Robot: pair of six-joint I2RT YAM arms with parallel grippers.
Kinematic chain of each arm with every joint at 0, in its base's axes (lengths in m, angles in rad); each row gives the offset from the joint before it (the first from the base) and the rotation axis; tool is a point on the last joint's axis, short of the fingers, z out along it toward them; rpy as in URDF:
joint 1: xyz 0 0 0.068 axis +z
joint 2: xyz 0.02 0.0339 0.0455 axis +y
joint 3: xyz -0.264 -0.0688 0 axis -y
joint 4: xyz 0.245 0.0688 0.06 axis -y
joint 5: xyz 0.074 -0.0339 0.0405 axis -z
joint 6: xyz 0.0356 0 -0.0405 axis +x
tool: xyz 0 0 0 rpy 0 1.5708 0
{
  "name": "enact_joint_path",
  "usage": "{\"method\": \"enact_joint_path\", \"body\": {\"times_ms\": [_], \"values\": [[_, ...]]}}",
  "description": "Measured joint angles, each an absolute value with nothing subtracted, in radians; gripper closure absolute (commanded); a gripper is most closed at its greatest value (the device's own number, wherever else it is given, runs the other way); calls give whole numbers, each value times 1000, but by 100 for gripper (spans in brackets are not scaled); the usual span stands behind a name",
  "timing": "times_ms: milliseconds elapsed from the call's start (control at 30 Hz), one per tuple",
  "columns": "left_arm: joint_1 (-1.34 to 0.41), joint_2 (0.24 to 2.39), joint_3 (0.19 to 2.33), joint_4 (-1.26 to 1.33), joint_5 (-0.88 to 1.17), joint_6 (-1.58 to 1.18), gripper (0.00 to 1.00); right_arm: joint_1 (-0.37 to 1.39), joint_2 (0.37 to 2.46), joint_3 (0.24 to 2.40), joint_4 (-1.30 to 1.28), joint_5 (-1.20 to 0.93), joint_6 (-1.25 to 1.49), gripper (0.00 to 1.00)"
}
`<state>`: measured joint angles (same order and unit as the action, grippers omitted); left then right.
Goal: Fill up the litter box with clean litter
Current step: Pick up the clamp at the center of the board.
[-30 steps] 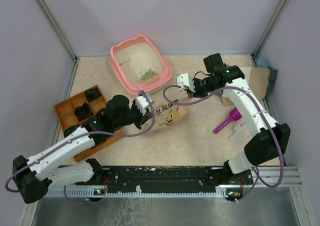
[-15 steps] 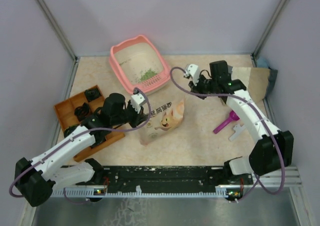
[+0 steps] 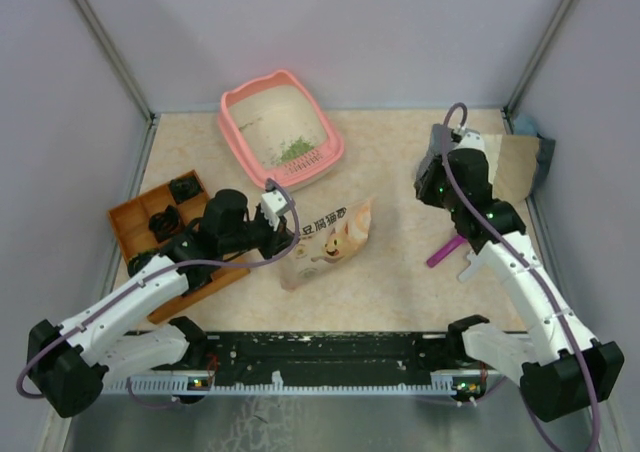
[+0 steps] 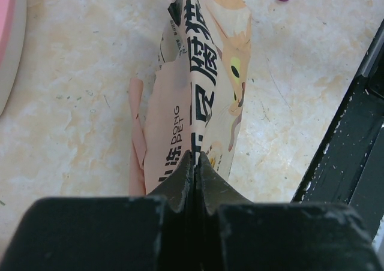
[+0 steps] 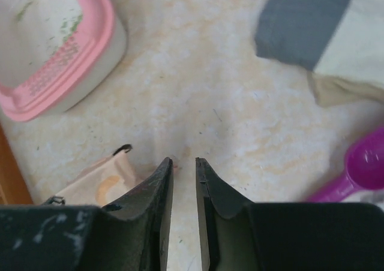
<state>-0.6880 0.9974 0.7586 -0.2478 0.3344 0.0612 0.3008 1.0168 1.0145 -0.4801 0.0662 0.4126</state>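
The salmon-pink litter box (image 3: 240, 132) stands at the back left, with a small patch of green clean litter (image 3: 293, 152) near its front wall. Its pink rim (image 5: 90, 61) also shows in the right wrist view. A beige printed paper bag (image 3: 330, 232) lies on the table in front of it. My left gripper (image 3: 283, 234) is shut on the bag's edge (image 4: 204, 73), the jaws (image 4: 195, 157) pinching the paper. To the right of the bag, above bare table, my right gripper (image 3: 427, 175) hangs slightly open (image 5: 183, 161) with nothing between its fingers; the bag's corner (image 5: 102, 184) is beside its left finger.
An orange compartmented tray (image 3: 128, 215) with black parts sits at the left. A magenta scoop (image 3: 447, 250) (image 5: 360, 169) and a white piece (image 3: 470, 262) lie under the right arm. Cardboard and a grey cloth (image 5: 306, 19) lie at the back right corner.
My right gripper has let go of the bag, opened a little and pulled back to the right. The bag has come down onto the table, still held by the left gripper.
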Motion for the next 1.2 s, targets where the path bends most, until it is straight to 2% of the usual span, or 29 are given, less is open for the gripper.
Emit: {"method": "enact_joint_path", "body": {"times_ms": [100,233,467,833,1000,1100,1200], "values": [[-688,993,753,-242,339,64,100,299,1013,1011,-584,193,539,67],[-688,993,753,-241,349,68,100,263,999,945,-643,285,628,67],[-688,993,752,-241,351,82,100,33,984,833,-700,349,693,67],[-688,993,752,-242,357,94,100,-97,959,779,-753,447,791,66],[-688,993,752,-242,363,95,100,-197,978,741,-775,474,860,59],[-688,993,749,-237,364,95,100,-205,996,705,-775,472,918,52],[-688,990,740,-224,364,95,100,-205,1015,669,-773,469,971,50]]}}
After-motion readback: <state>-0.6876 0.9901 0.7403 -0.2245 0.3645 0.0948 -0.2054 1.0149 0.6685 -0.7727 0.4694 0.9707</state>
